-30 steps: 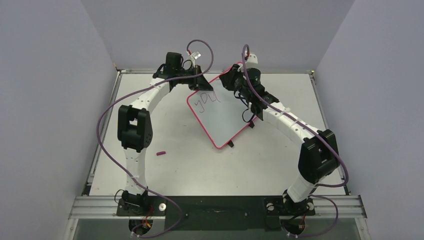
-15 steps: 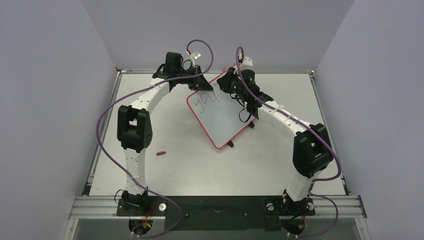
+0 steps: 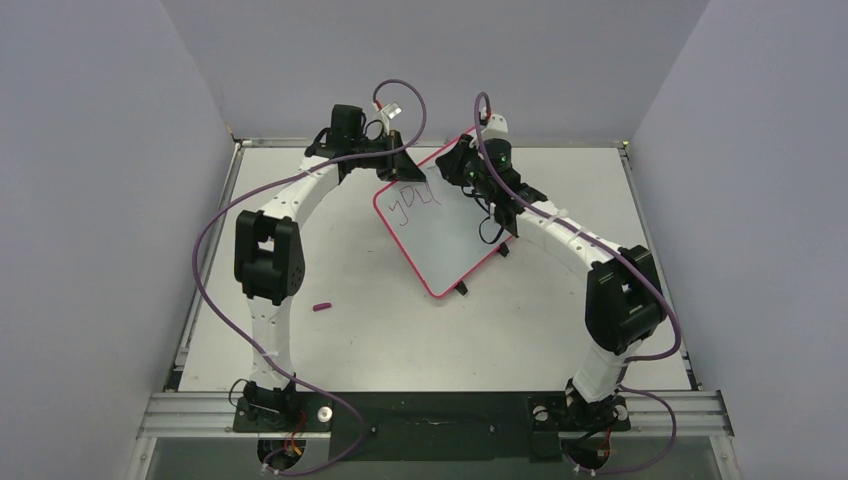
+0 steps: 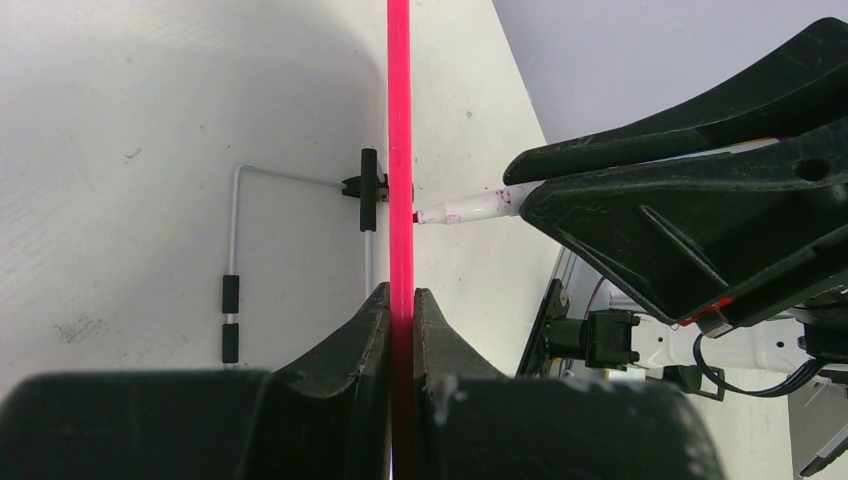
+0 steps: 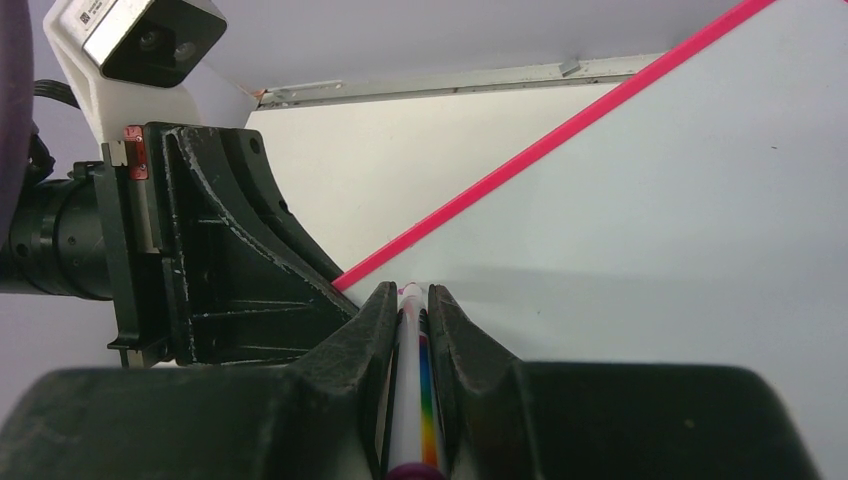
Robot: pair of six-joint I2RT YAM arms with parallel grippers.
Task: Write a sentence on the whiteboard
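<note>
While the left arm has not budged over the last second, the right arm has swung a little to the left: its elbow now sits closer in, and its gripper has come down a little near the top of the whiteboard (image 3: 445, 235). Most of that shift came early, and over the last half second I see almost no change. The writing (image 3: 413, 197), a few scrawled letters near the board's upper left corner, looks the same as before. The small pink cap (image 3: 321, 307) lies where it lay, alone on the table (image 3: 330, 250) near the left arm. The board stands in the middle of the far half of the table, turned like a diamond and tipped up on a thin wire stand (image 4: 235, 240) behind it. The left arm arches up from its base and reaches forward and to the right, and the left gripper (image 4: 400, 300) has its jaws clamped on the board's pink rim at the upper left edge. The right arm curves in from the other side, forearm low over the board's right edge. The right gripper (image 5: 412, 295) has its jaws pressed tight on a marker (image 5: 418, 370) with a rainbow stripe. From the left wrist camera, the marker's tip meets the board's face just beyond the left jaws, with the two grippers close together.
</note>
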